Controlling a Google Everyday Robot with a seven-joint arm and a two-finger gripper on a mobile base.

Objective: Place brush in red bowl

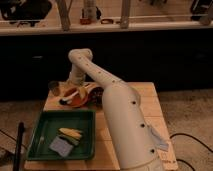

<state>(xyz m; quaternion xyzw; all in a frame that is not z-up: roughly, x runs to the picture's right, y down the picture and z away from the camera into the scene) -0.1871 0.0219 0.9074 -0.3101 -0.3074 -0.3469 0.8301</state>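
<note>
The red bowl (80,98) sits at the back left of the wooden table. The brush (69,96) lies slanted across the bowl's left side. Its pale handle is over the bowl and its dark head (62,102) pokes out past the left rim. My gripper (75,86) hangs straight down from the arm's wrist, right above the bowl's back edge and close over the brush handle. I cannot tell whether it touches the brush.
A small brownish cup (54,88) stands left of the bowl. A darker brown bowl (98,93) sits right of it, partly behind my arm. A green tray (45,131) at the front left holds a yellow corn-like item (70,133) and a grey-blue sponge (61,146).
</note>
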